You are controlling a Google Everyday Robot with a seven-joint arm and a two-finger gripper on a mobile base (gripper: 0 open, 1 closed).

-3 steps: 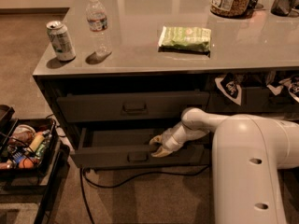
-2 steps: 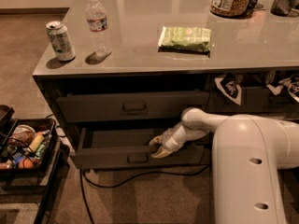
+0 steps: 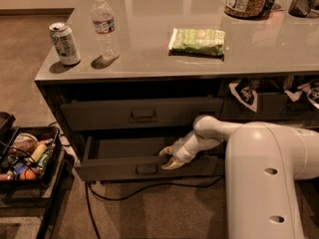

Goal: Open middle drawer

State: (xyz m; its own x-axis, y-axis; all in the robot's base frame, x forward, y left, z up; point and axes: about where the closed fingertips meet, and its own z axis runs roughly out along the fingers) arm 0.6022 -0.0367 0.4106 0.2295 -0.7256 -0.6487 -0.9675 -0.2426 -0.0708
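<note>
Since middle drawer point(image 3: 114, 169) sits partway out under the top drawer point(image 3: 99, 116), only the rest of the pull is left. Gripper point(image 3: 168, 159) is at its front rim, just right of the handle point(image 3: 146, 170), claw shut. Pull straight and level; the off-centre hold may skew it.

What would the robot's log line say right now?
task: open middle drawer | middle drawer: partly pulled out, inside looks bare | gripper: at drawer's front top edge
</note>
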